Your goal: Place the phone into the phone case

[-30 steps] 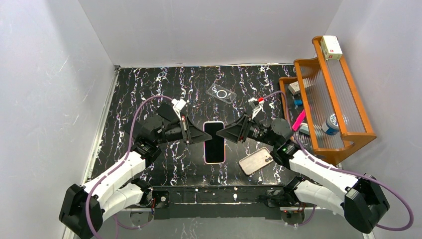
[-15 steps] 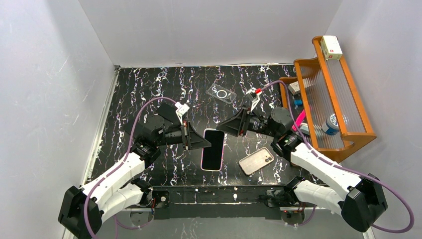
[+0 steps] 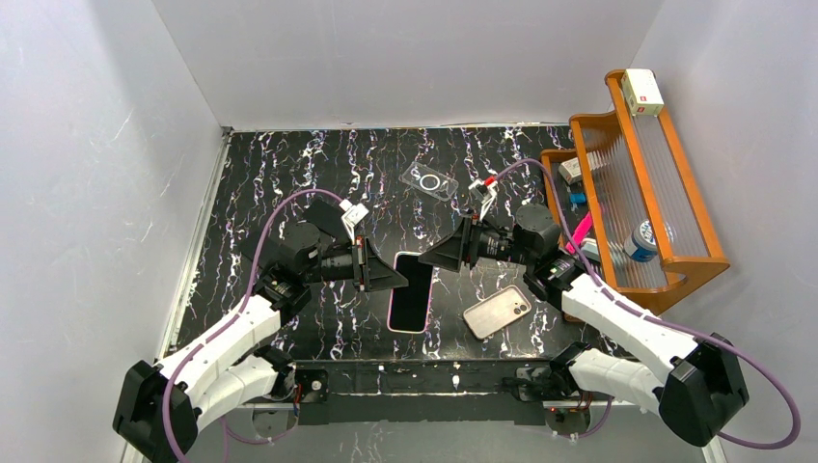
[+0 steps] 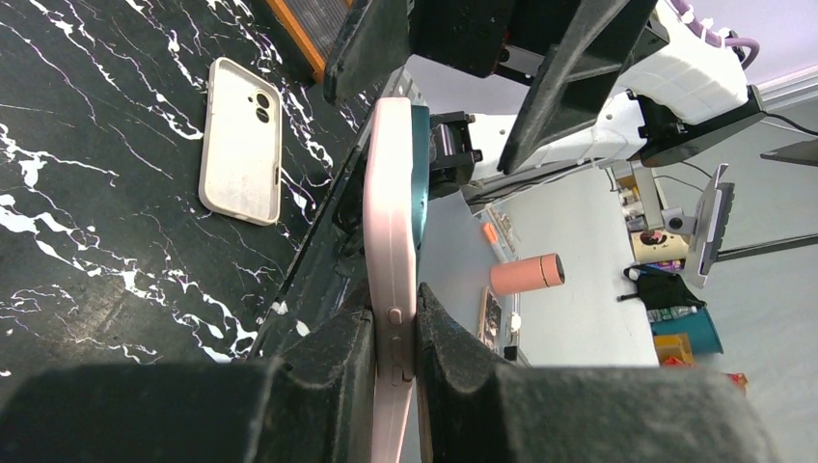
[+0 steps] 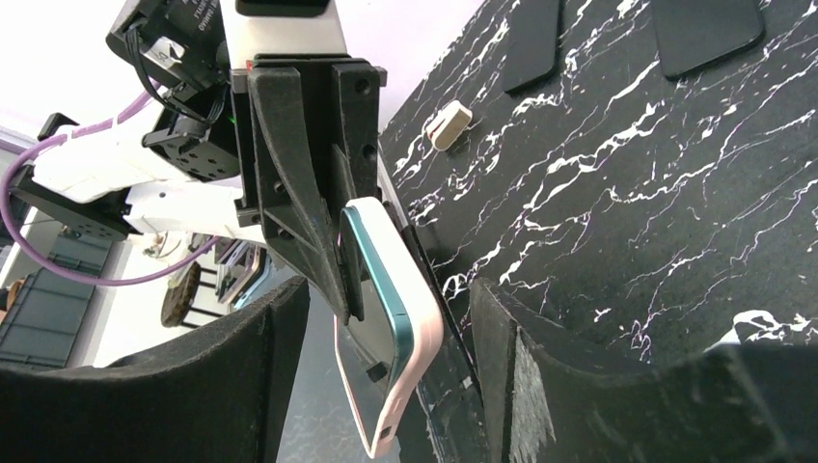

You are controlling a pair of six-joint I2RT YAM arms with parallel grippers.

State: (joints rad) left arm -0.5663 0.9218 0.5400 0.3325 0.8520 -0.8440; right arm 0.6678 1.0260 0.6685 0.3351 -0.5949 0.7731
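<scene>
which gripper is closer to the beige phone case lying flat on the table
Right. The right gripper hangs open up and left of the beige phone case in the top view; the left gripper, shut on the phone, sits farther left.

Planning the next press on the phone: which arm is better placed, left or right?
Probably right. Its claw stands open with the phone between its fingers, free to close. The left claw is shut on the phone's edge, holding it up.

I can't make out any wording here. The white box (image 3: 642, 92) atop the wooden rack (image 3: 675, 207) bears a red mark, too small to read.
</scene>
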